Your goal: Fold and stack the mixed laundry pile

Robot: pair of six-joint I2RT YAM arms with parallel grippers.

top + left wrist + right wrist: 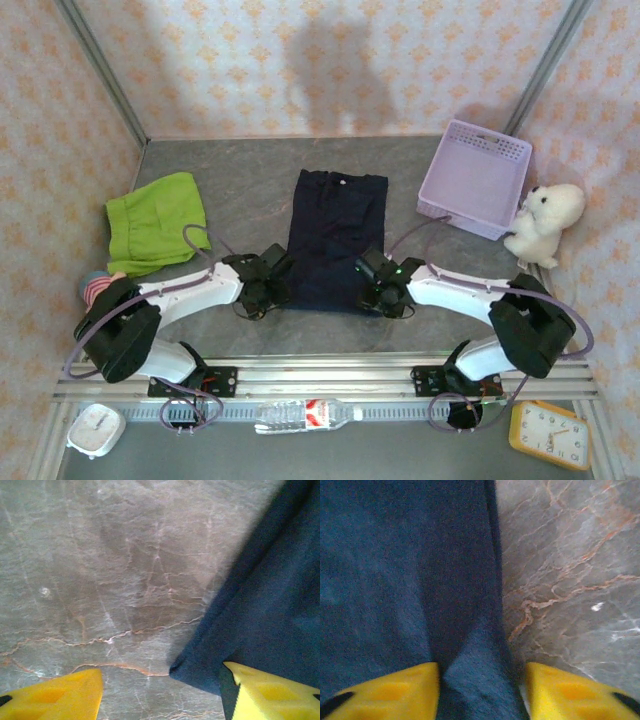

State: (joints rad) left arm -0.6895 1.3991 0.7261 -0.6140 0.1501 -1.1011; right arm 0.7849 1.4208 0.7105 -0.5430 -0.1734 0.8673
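Navy garment [336, 240] flat mid-surface [240, 165], lime-green one [152, 222] well left. Left pincer [162, 680] open astride near corner. Right pincer [482, 680] partly closed around hem; we can't tell if it grips. We judge it soft, light, floppy: take near corners.

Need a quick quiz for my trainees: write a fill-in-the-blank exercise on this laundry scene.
1. In the top view, the lime-green garment lies to the ____ of the navy garment.
2. The white plush bear sits beside the lavender ____.
3. The water bottle lies on its ____ at the near edge.
Missing words: left; basket; side.
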